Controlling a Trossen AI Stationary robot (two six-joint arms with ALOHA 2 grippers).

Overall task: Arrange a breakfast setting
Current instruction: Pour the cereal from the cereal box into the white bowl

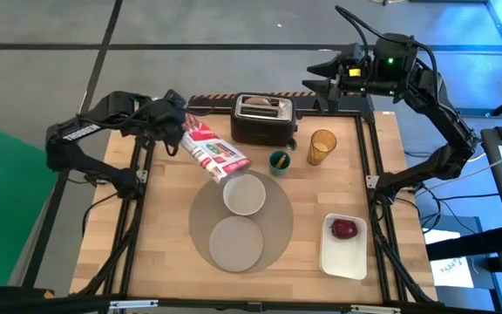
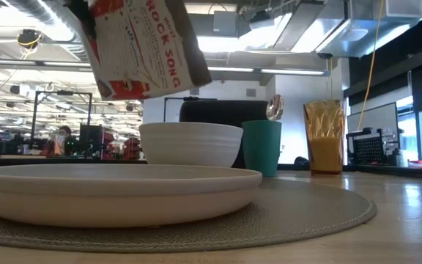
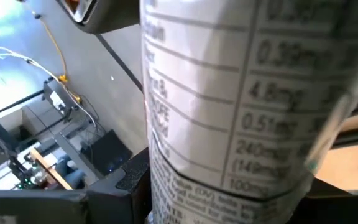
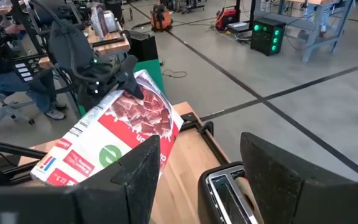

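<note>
Bowl: the white bowl [image 1: 245, 194] sits upright on the far part of the round grey-beige placemat [image 1: 281, 228], mouth up; in the low view it [image 2: 190, 144] stands behind the plate.
Plate: the small white plate [image 1: 236, 242] lies flat on the near part of the placemat, just beside the bowl; whether the two touch I cannot tell.
Cereal bag: a red-and-white bag [image 1: 213, 151] hangs tilted in the air, its long axis running from the left pincer down toward the bowl, its lower end over the bowl's far-left rim. In the low view the bag [image 2: 139, 45] hangs above the bowl, clear of it.
Left pincer: the left pincer [image 1: 174, 118] is clamped on the bag's upper end, above the far-left part of the tabletop [image 1: 164, 227]; the left wrist view is filled by the bag's printed panel [image 3: 241, 106].
Right pincer: the right pincer [image 1: 319, 85] hovers beyond the tabletop's far edge, behind the toaster, fingers about half open with nothing between them; the right wrist view shows its two dark fingers [image 4: 135, 174] apart.
Amber cup: the amber translucent cup [image 1: 322, 146] stands upright right of the black toaster [image 1: 264, 119].
Green cup: a small teal cup [image 1: 280, 161] with a utensil in it stands between the amber cup and the bowl.
Bagel: a bagel [image 1: 261, 103] sits in the toaster's slot.
Apple: the red apple [image 1: 344, 228] rests on the white rectangular tray [image 1: 345, 258], right of the placemat.
</note>
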